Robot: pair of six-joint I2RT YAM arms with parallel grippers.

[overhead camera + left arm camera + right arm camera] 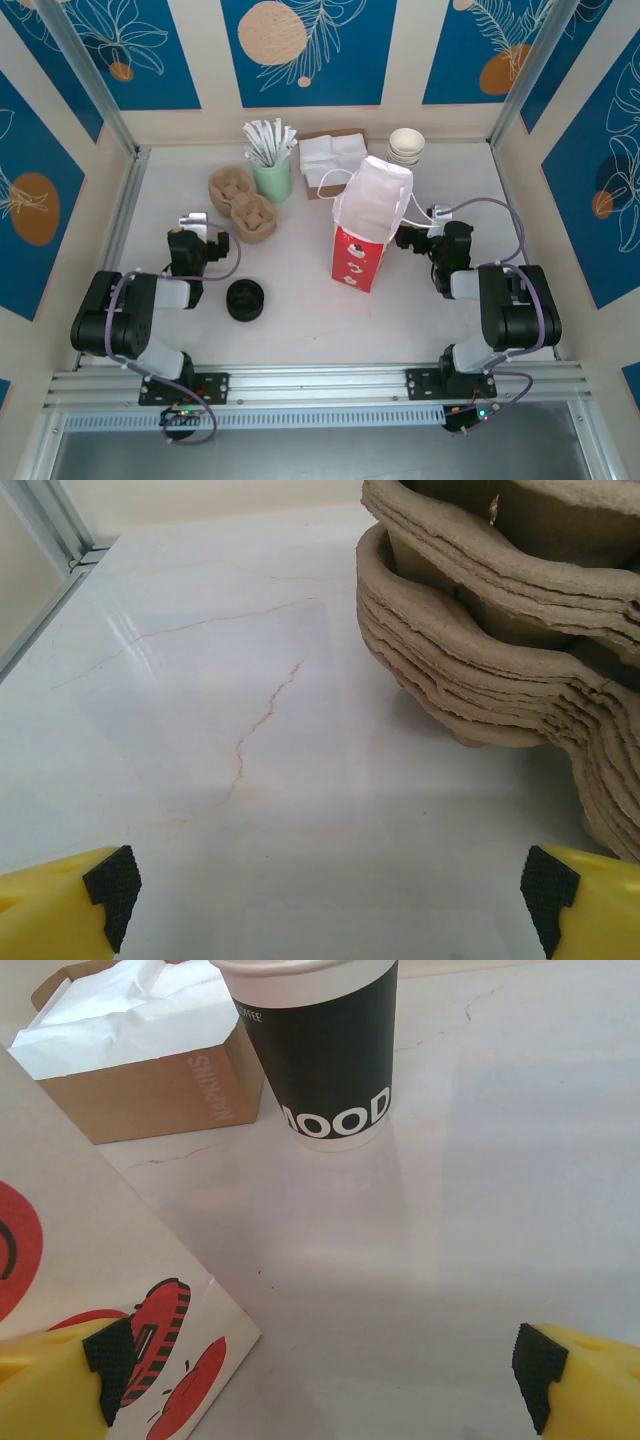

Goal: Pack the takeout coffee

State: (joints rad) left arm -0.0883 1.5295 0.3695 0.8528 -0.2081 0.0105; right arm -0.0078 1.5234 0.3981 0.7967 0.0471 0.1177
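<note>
Takeout coffee, and where is it? Hard call: my guess is the only place it could be tucked away is inside the bag, and the bag's walls hide its inside, so I cannot tell whether it's packed.

Let's run the scene, big to small. White marbled table (300,345), with nothing being carried across it. Red-and-white paper bag (368,225) standing upright mid-table, mouth open, handles loose. Off to its left, a stack of pulp cup carriers (241,205), untouched. At the back, a brown napkin box (335,158), a stack of lidless cups (406,146) beside it, and a pale green holder of wrapped sticks (271,178). Out front sits a low black stack of lids (245,300).

Left gripper (193,222): fingers spread wide, nothing between them, near the carriers. Right gripper (418,232): spread just as wide, empty, just beside the bag. My read is that either the job hasn't begun or the cup's already bagged. Neither gripper is working on anything, and these views won't settle it.

Now the lettering, from the right wrist view. Biggest is MOOD, in white capitals low on the black side of the bottom cup. Next is NAPKINS, printed on the box's brown side and sideways from this angle. Smallest is a tiny white line under the cup's rim that looks like COFFEE, partly cut off. The bag carries red and black drawings, with no words I can read.
</note>
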